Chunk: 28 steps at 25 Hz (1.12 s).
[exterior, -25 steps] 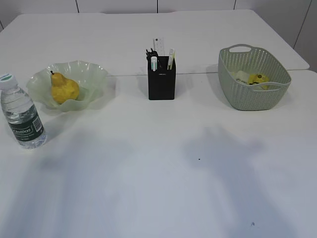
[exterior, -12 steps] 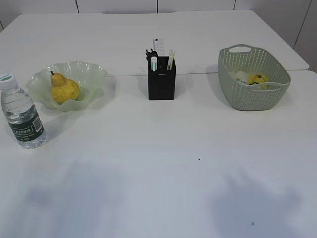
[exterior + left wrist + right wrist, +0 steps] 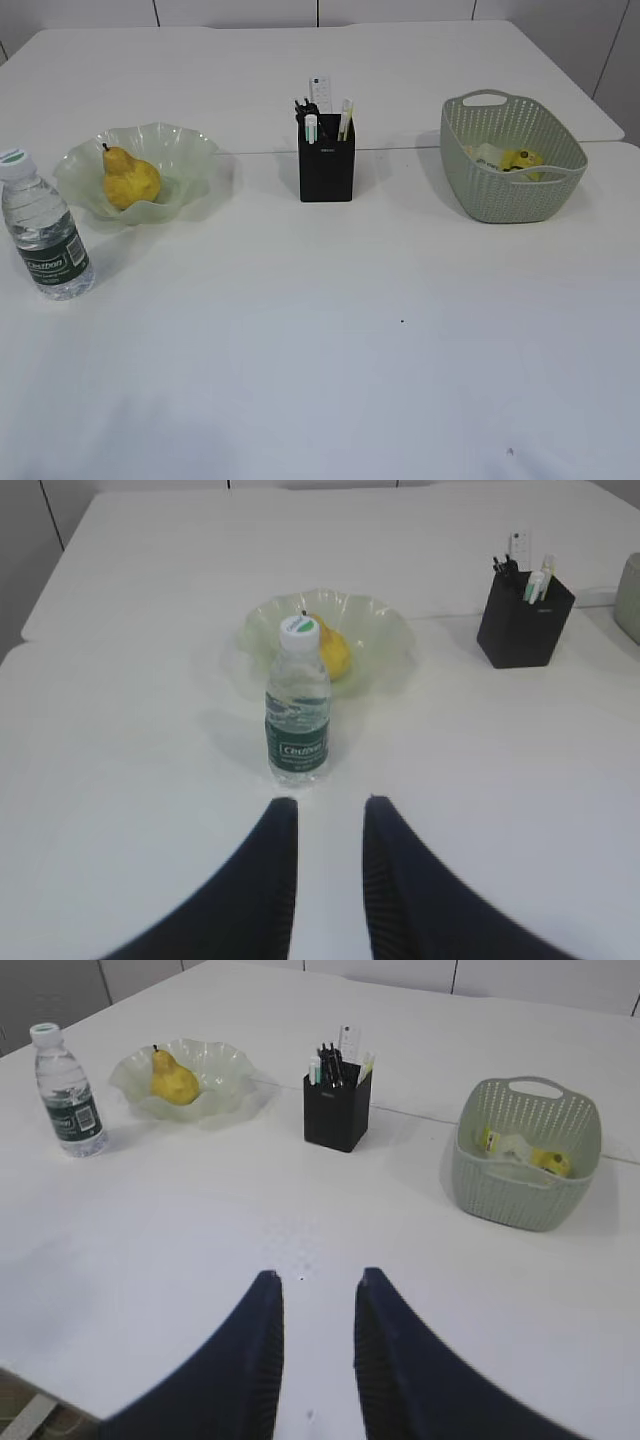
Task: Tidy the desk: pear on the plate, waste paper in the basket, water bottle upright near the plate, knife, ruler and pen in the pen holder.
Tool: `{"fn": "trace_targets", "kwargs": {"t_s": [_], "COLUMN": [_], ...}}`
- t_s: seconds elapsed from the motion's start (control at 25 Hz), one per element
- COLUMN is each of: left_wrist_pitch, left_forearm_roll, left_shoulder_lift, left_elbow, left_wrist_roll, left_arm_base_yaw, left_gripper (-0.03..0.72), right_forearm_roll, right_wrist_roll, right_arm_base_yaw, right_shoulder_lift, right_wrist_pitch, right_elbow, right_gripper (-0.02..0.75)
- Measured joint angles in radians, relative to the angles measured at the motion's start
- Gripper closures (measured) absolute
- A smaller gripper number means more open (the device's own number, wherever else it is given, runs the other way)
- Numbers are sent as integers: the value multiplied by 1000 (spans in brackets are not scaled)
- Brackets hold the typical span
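Now both my pincers, left (image 3: 328,825) and right (image 3: 317,1295), hang empty with jaws apart; swinging forward could topple the upright bottle (image 3: 45,240) beside the plate (image 3: 190,150) holding the pear (image 3: 130,180). Farther off, the pen holder (image 3: 326,170) and basket (image 3: 512,190) are filled. The arm shadows seen earlier have drawn back to the near edge.

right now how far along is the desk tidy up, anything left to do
It looks finished. The pear sits in the plate, the water bottle stands upright beside the plate, the waste paper lies in the basket, and the pen holder holds the ruler and pens. Left gripper and right gripper are open and hold nothing. Nothing visible is left.
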Motion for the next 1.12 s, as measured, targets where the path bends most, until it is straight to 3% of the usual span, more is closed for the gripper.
{"fn": "trace_targets", "kwargs": {"t_s": [0.2, 0.44, 1.12], "left_wrist_pitch": [77, 162, 221], "left_forearm_roll": [-6, -11, -22], "left_shoulder_lift": [-70, -139, -167], "left_elbow": [0, 0, 58], "left_wrist_roll": [2, 26, 46], "left_arm_base_yaw": [0, 0, 0], "left_gripper": [537, 537, 537], "right_forearm_roll": [4, -8, 42], "right_wrist_roll": [0, 10, -48], "right_arm_base_yaw": [0, 0, 0], "right_shoulder_lift": [-107, -188, -188], "right_wrist_pitch": [169, 260, 236], "right_elbow": [3, 84, 182], "right_gripper": [522, 522, 522]}}
